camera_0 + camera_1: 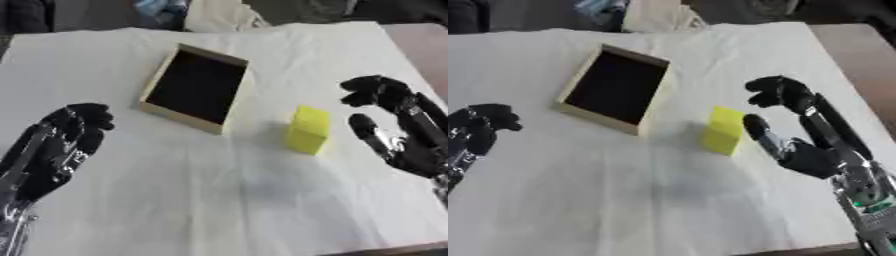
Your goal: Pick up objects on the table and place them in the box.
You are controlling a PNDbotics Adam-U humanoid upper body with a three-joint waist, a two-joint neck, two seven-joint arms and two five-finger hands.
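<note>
A yellow block [308, 129] stands upright on the white tablecloth, just right of the box. The box [154, 84] is a shallow wooden tray with a dark inside, lying at the middle left, and nothing shows inside it. My right hand [409, 145] hovers just right of the block, palm toward it, thumb [367, 131] pointing at the block and fingers [374, 89] bent above; a small gap separates it from the block. At the lower left my left hand [54, 150] hovers with its fingers curled, holding nothing.
The white cloth [219, 200] covers most of the table. Its right edge and bare brown tabletop [424, 42] lie at the far right. Bundled fabric and dark shapes [210, 12] sit beyond the far edge.
</note>
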